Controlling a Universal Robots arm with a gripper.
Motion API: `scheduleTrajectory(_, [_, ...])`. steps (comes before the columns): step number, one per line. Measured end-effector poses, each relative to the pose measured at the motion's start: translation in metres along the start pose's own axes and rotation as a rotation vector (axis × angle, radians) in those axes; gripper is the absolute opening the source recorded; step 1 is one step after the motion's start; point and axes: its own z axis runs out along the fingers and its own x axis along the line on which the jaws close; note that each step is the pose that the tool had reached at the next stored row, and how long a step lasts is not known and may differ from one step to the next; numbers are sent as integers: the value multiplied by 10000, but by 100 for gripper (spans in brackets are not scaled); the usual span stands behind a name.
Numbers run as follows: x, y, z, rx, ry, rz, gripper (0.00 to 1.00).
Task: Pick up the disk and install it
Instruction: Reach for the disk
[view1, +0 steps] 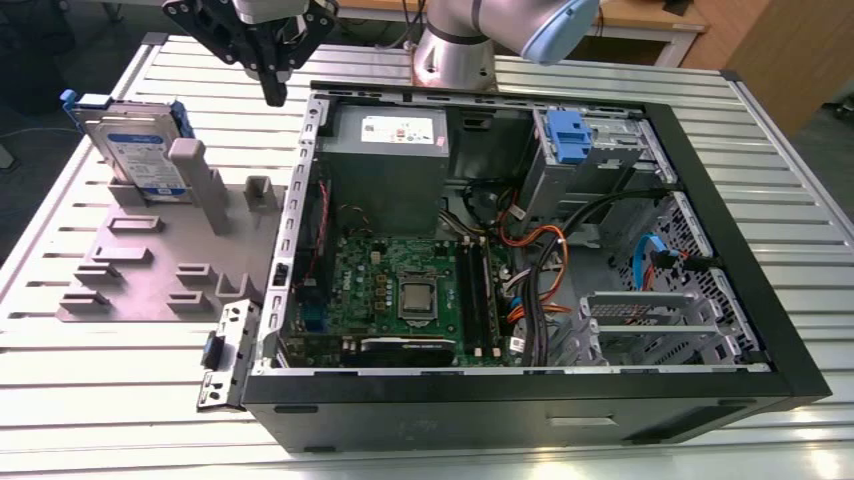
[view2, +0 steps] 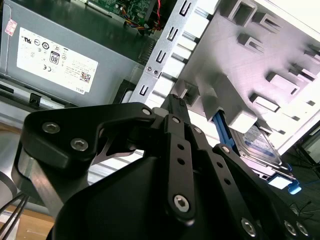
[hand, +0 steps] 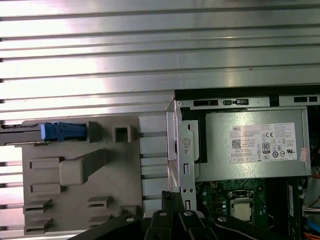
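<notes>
The disk, silver with a white-and-blue label and a blue frame, stands on edge in the grey slotted holder at the exterior view's left. Its blue end handle is uppermost. My gripper hangs above the table between the holder and the open computer case, to the disk's right and higher than it. The black fingers meet at a point with nothing between them. In the second wrist view the fingertips sit over the case's edge, with the disk off to one side.
Inside the case are a grey power supply, the motherboard, loose cables, a blue-tabbed drive in its metal cage and another grey cage. The holder's short posts rise beside the disk. A ribbed metal table lies underneath.
</notes>
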Motion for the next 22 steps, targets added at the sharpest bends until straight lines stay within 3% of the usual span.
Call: scheduleTrajectory(22, [72,4,0,0,0,-1,11])
